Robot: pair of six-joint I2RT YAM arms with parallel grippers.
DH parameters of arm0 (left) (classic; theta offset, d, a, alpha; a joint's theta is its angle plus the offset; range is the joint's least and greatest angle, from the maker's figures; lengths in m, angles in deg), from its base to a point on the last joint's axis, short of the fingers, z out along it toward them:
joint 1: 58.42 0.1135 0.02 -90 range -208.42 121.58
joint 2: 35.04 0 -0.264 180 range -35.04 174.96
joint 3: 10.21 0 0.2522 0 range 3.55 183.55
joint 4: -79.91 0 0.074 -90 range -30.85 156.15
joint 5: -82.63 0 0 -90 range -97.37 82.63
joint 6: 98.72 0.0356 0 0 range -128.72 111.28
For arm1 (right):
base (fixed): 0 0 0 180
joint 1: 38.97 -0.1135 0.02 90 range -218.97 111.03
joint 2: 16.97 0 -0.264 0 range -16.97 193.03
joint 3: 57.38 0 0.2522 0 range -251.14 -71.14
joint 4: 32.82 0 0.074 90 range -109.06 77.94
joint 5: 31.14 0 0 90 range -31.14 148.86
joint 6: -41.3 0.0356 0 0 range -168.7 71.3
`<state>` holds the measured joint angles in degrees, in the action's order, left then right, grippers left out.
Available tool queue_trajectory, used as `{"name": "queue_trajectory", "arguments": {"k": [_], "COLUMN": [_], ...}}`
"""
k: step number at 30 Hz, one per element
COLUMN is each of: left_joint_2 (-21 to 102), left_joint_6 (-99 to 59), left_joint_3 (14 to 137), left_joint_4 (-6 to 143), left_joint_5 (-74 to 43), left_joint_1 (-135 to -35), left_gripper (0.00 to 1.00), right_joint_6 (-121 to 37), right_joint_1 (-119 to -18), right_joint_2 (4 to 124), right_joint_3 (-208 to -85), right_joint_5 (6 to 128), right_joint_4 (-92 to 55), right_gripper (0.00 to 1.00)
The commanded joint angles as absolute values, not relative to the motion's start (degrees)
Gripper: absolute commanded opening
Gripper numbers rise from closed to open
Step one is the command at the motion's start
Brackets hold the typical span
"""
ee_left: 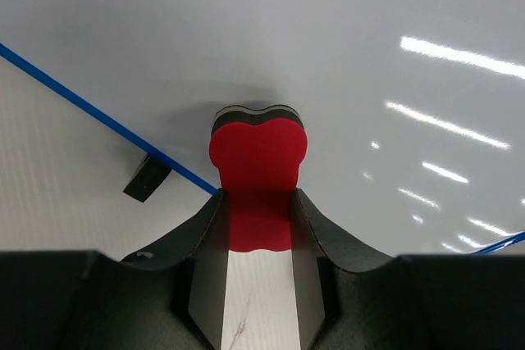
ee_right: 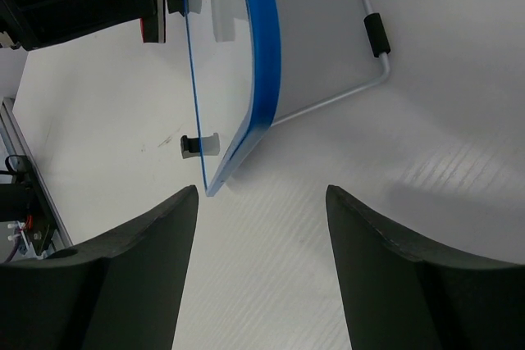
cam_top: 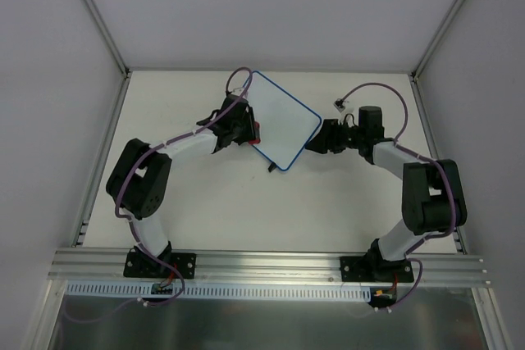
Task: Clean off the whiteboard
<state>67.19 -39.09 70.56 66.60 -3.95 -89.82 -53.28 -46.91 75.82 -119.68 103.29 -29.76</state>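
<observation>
Whiteboard [cam_top: 283, 125] is seen mid-table toward the back, between the two grippers and turned diagonally in the top view. It is a small rectangle with rounded corners, a thin blue frame and a glossy white face; streaks of lamp glare are seen on the face in the left wrist view [ee_left: 369, 55]. In the right wrist view it is seen nearly edge-on [ee_right: 264, 47], propped at a lean on a bent metal wire stand [ee_right: 328, 104] with a black sleeve. Small black plastic feet [ee_right: 201, 145] are clipped onto the lower frame edge; one foot is also seen in the left wrist view [ee_left: 148, 178].

Left gripper [ee_left: 258, 198] is clenched on a red eraser [ee_left: 258, 149]: a flat block with a lobed, heart-like end, a red top layer and a dark layer beneath. The eraser tip is held at the white face near the blue frame edge, and contact is likely. In the top view the same gripper [cam_top: 238, 130] is placed at the board's left edge, with the red block [cam_top: 255, 133] showing.

Right gripper [ee_right: 261, 202] is released, matte black curved fingers spread, nothing between them. The board's lower corner is seen just ahead of it, apart. In the top view it [cam_top: 316, 143] is placed by the board's right corner.

Table [cam_top: 246, 211] is white, matte, finely ribbed.
</observation>
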Motion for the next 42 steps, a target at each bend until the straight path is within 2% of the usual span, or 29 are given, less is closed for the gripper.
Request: {"name": "queue_trajectory", "arguments": {"k": [1, 15, 22, 25, 26, 28, 29, 34, 35, 42], "left_joint_2": [67.9, 69.5, 71.0, 71.2, 71.3, 71.5, 71.8, 73.1, 73.2, 75.1], "left_joint_6": [-41.7, -46.9, -48.1, -48.5, -48.6, -49.1, -49.4, -50.7, -51.0, -53.3], "left_joint_3": [70.2, 66.6, 66.2, 65.7, 65.6, 65.3, 65.2, 65.2, 65.2, 66.5], "left_joint_4": [72.7, 78.5, 80.2, 80.7, 80.7, 81.1, 81.2, 81.8, 81.9, 82.3], "left_joint_5": [-5.8, -6.0, -7.2, -7.2, -7.2, -7.2, -7.2, -8.6, -8.7, -8.9], "left_joint_1": [-89.5, -87.5, -87.6, -87.8, -87.9, -88.2, -88.3, -90.2, -90.5, -93.8], "left_gripper": [0.0, 0.0, 0.0, 0.0, 0.0, 0.0, 0.0, 0.0, 0.0, 0.0], "right_joint_6": [-52.6, -48.9, -46.7, -46.2, -46.1, -46.0, -46.0, -45.9, -46.0, -46.1], "right_joint_1": [-46.5, -46.4, -46.5, -46.6, -46.6, -46.7, -46.7, -47.2, -47.3, -47.8], "right_joint_2": [76.5, 78.6, 79.6, 80.1, 80.3, 80.6, 80.8, 81.4, 81.5, 81.9], "right_joint_3": [-122.4, -121.9, -122.0, -121.9, -122.0, -121.9, -121.9, -121.5, -121.4, -121.1], "right_joint_5": [104.4, 105.4, 106.2, 106.7, 106.9, 107.3, 107.4, 107.9, 108.0, 108.2], "right_joint_4": [-33.0, -38.9, -41.5, -42.3, -42.6, -43.0, -43.1, -43.4, -43.5, -43.4], "right_gripper": [0.67, 0.61, 0.53, 0.47, 0.41, 0.35, 0.26, 0.07, 0.0, 0.0]}}
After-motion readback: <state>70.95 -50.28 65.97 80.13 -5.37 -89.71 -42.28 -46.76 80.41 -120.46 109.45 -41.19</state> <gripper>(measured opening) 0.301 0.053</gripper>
